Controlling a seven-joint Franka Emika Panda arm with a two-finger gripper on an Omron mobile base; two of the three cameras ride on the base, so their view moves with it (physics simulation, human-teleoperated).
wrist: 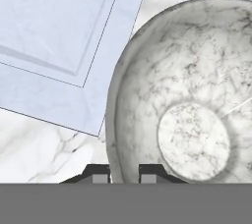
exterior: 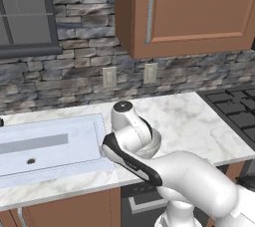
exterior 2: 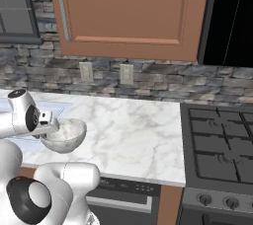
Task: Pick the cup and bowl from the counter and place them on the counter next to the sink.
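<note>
The mottled silver-grey bowl [wrist: 192, 105] hangs from my gripper [wrist: 124, 173], which is shut on its near rim, one fingertip [wrist: 101, 174] outside the wall and the other inside. From the right base view the bowl [exterior 2: 66, 135] sits low over the marble counter [exterior 2: 133, 135], just right of the sink, with the gripper [exterior 2: 53, 129] at its left rim. In the left base view my arm hides most of the bowl [exterior: 155, 144]. Its rim overlaps the flat edge of the pale sink [wrist: 49, 21]. Whether the bowl touches the counter I cannot tell. The yellow cup is out of view.
The sink basin [exterior: 45, 146] lies at the left, with its drain hole [exterior: 31, 161]. A black gas stovetop [exterior 2: 222, 145] takes the right end. Wall outlets [exterior: 109, 76] and a wooden upper cabinet [exterior: 189, 12] stand behind. Bare marble [exterior: 189, 121] stretches between bowl and stove.
</note>
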